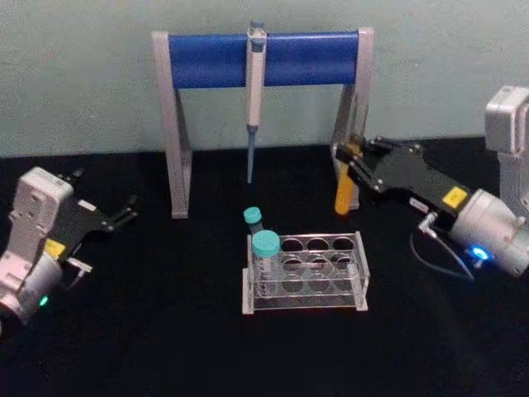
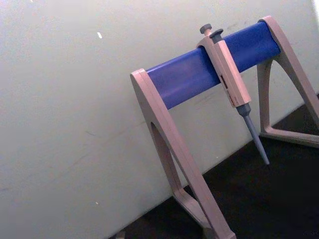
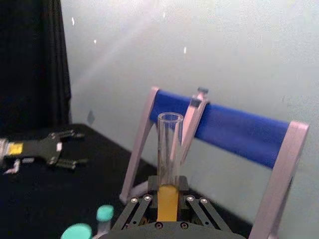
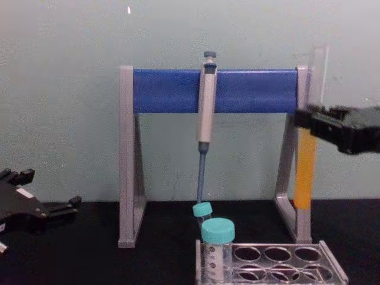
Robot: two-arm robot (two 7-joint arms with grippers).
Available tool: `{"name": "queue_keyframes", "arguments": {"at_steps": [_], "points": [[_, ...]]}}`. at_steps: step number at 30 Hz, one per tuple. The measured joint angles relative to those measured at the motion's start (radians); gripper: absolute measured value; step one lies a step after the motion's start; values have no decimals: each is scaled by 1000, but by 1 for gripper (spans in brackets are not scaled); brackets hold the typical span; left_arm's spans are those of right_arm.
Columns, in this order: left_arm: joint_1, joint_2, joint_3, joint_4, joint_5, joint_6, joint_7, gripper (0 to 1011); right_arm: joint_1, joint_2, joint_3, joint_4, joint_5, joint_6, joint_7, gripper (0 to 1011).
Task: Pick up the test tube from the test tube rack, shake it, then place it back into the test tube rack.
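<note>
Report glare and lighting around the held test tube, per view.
Right wrist view: a pale light streak crosses the wall behind the test tube, held in the right gripper. Chest view: its clear top fades against the lit wall. Head view: the test tube rack glints on the black table.

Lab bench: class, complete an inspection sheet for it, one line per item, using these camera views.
Surface: black tabletop.
Job's things: test tube with orange liquid, upright, held beyond the test tube rack.
Clutter: pipette hanging on pipette stand; large teal-capped tube and small teal-capped tube at rack's left end.
Claws: right claw shut on test tube; left claw open, idle at left.
Cables: grey cable by right wrist.
Surroundings: pale wall.
</note>
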Motion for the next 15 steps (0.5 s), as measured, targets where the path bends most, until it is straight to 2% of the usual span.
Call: {"name": "queue_keyframes", "arguments": {"at_steps": [3, 8, 15], "points": [[0, 0, 0, 0, 0, 0, 0, 1001, -42, 25, 4, -44, 4, 31, -4, 221], [0, 0, 0, 0, 0, 0, 0, 1001, -68, 39, -7, -75, 24, 56, 18, 220], [0, 0, 0, 0, 0, 0, 0, 1001, -36, 15, -49, -50, 61, 58, 67, 220]]}}
